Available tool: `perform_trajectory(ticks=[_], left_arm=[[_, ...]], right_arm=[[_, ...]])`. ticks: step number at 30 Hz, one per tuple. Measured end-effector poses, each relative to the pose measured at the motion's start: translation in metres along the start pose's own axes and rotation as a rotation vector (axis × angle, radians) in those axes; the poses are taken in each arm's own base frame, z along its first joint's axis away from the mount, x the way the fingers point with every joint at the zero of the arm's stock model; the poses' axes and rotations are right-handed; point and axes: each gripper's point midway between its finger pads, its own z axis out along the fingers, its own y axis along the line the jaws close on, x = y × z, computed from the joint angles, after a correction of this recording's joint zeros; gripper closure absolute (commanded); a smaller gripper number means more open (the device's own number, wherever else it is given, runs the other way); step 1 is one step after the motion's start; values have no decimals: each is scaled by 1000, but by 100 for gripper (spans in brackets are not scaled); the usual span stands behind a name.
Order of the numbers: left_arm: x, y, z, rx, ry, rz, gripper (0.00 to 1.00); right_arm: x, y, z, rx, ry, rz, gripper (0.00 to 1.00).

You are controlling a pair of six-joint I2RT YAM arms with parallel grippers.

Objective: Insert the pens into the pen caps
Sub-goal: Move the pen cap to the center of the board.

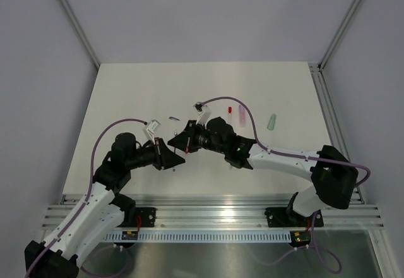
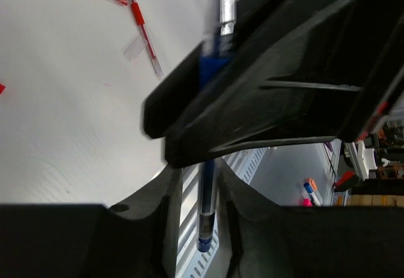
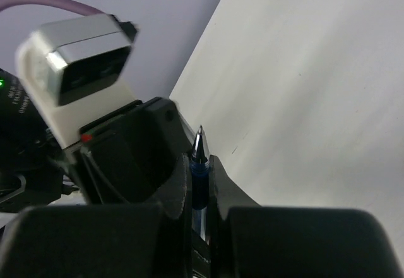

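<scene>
The right gripper [image 3: 197,167] pinches a blue pen [image 3: 199,148], tip up. The left gripper [image 2: 202,193] sits around its barrel, half hidden; I cannot tell if it holds.

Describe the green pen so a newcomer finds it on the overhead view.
On the table, find the purple cable arching across its right half. The pale green pen lies alone outside that arc; the pink pen and red cap lie inside it.

Bright, even light, soft shadows on the table [image 1: 126,95]; wrist views blur close up (pen [image 2: 207,210] smeared at left).
</scene>
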Motion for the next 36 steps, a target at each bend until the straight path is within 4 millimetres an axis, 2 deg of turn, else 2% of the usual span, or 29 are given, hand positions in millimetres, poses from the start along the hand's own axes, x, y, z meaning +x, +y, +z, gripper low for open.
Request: perform_trajectory(ticks=[2,3,4,6,8,12,14,18,21,23,26,31,34,36], left_arm=[[0,-5,-3,21,-2,31,100],[2,-5,-4,14,2,35,100],[2,-5,-7,6,0,45,100],[0,-6,-14,-22,-12,69,100],[-6,-11,-22,-47,-45,107,100],[-20,-18,-37,-94,-118,170,100],[-25,-15,-40,-122,-147,181,100],[-30,-8,-43,-170,-181,189,100],[-33,-12,-47,-165,-203,221,100],[-35,-18,-50,-146,-213,252,100],[-40,-36,-59,-102,-237,325,100],[-47,-61,-78,-52,-304,442,100],[-48,-65,-84,-48,-335,465,100],[-50,-63,-87,-62,-358,469,100]], right_arm=[[4,-1,3,0,15,7,90],[6,-1,4,-2,22,2,84],[7,2,4,-6,29,-1,69],[5,7,5,-13,39,-20,59],[1,14,5,-23,48,-54,52],[-13,34,0,-84,66,-137,52],[-22,34,-11,-106,78,-171,53],[-60,4,-30,-53,54,-229,66],[-77,-20,-28,19,78,-267,71],[-83,-34,-15,64,113,-299,72],[-87,-59,15,125,177,-350,73],[-74,-119,61,253,307,-421,73],[-66,-151,80,322,385,-453,72],[-68,-166,94,359,403,-472,71]])
